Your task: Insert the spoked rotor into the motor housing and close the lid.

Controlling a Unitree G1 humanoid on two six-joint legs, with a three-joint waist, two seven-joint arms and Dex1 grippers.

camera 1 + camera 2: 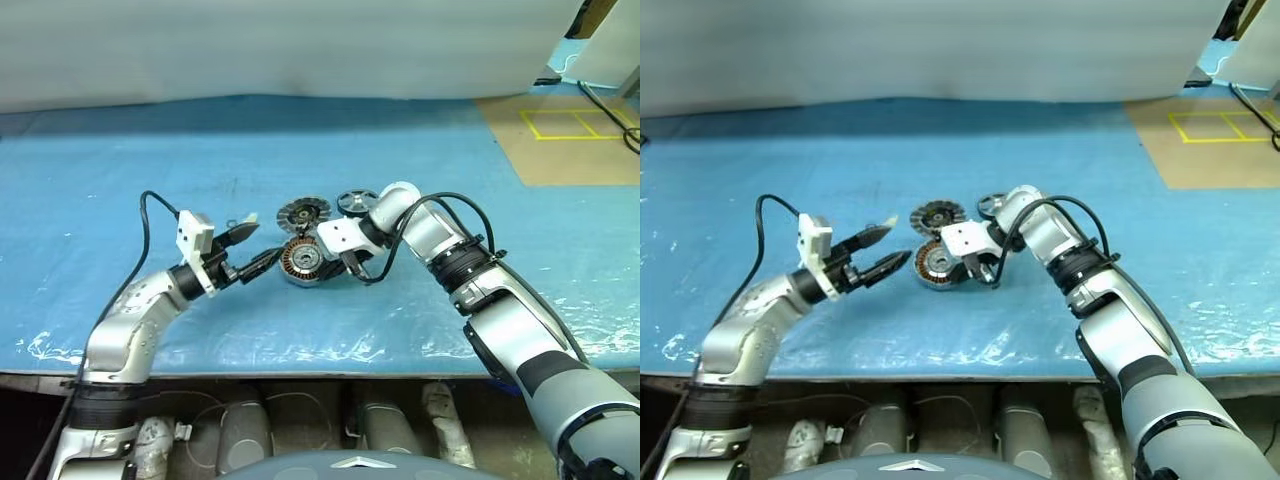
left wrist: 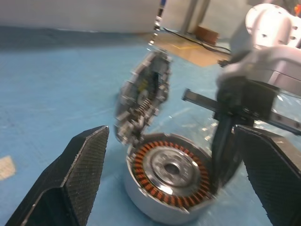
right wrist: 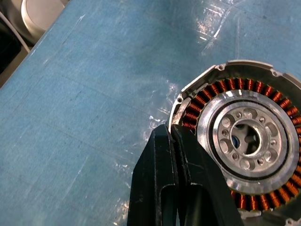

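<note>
Copper-wound silver motor housing (image 1: 303, 261) at your centre | ribbed silver lid (image 1: 303, 212) at 12 o'clock | left gripper (image 1: 250, 247) at 9, released | right gripper (image 3: 175, 136) clenched empty, tips touching the rim

No text, label, brand or number can be read on anything here; nothing legible

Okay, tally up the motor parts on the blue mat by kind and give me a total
Motor housing with copper windings: 1
Spoked rotor, silver wheel: 1
Lid, large ribbed disc: 1
Total: 3 parts
</note>
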